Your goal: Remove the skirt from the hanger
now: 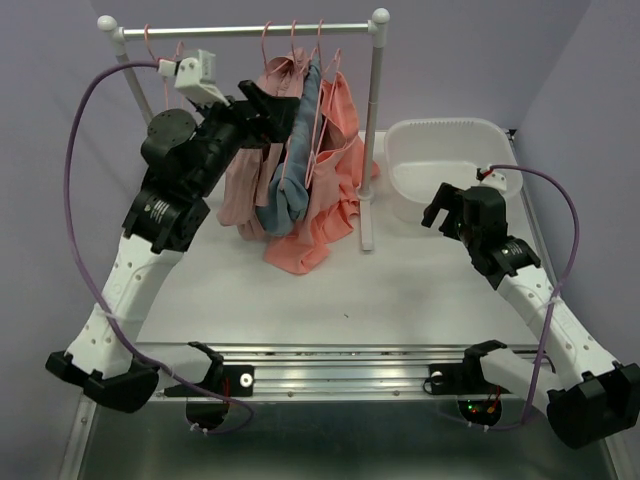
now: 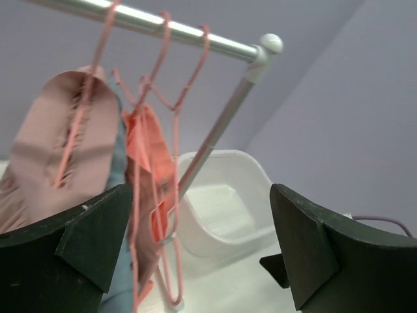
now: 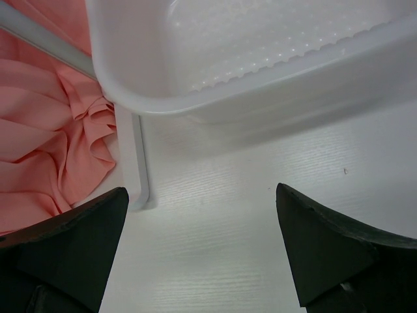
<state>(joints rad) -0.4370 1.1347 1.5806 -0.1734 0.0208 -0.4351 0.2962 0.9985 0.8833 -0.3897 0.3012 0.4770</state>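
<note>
Several garments hang on pink wire hangers (image 1: 318, 60) from a white rail (image 1: 250, 30): a dusty pink one (image 1: 238, 190), a blue one (image 1: 290, 190) and a coral skirt (image 1: 338, 160) whose hem pools on the table. In the left wrist view the coral skirt (image 2: 151, 163) is clipped to a pink hanger (image 2: 171, 104) just inside my left finger. My left gripper (image 1: 285, 108) is raised at the garments' tops, open and empty (image 2: 201, 192). My right gripper (image 1: 440, 215) is open and empty above the table (image 3: 202, 192), right of the rack.
A white tub (image 1: 450, 135) stands at the back right, beside the rack's upright post (image 1: 372, 130); it also shows in the right wrist view (image 3: 260, 72). The rack's white foot (image 3: 138, 163) rests on the table beside coral cloth (image 3: 45, 143).
</note>
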